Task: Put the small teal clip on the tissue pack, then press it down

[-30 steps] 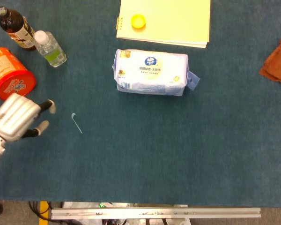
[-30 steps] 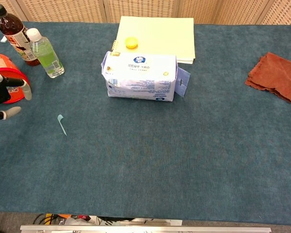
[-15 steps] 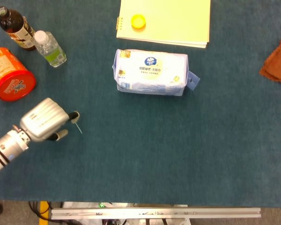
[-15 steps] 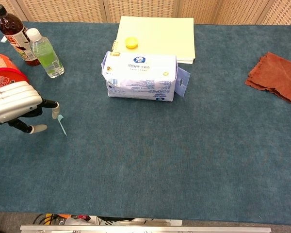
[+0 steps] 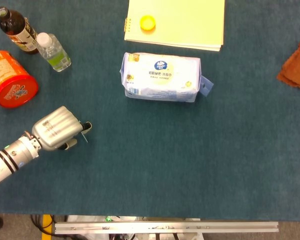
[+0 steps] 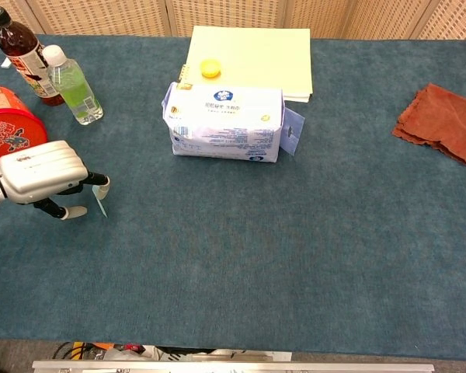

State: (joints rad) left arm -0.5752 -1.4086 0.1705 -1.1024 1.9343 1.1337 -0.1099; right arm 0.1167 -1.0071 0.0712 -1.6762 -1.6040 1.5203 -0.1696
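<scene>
The first step, picking up the clip, is in hand: the silver left hand [image 5: 57, 133] sits low on the dark teal felt table [image 5: 155, 165], its fingers spread around the small thin teal clip [image 6: 102, 206], which lies on the cloth to the left of and nearer than the white and blue plastic tissue pack [image 5: 161, 76]. One fingertip looks to touch the clip, but whether anything pinches it I cannot tell, since the hand hides its top end. The next move calls for a clean pinch on a flat sliver, a lift, then a carry up and right to the pack's top. The right hand shows in neither view. The route is open: the orange round tin [image 5: 11, 79], clear bottle of green drink [image 5: 53, 51] and dark brown bottle [image 5: 16, 27] stand behind the hand, the pale yellow notebook [image 5: 182, 22] with its yellow cap [image 5: 148, 22] lies beyond the pack, and the rust-brown cloth [image 6: 441, 122] lies well to the right.
</scene>
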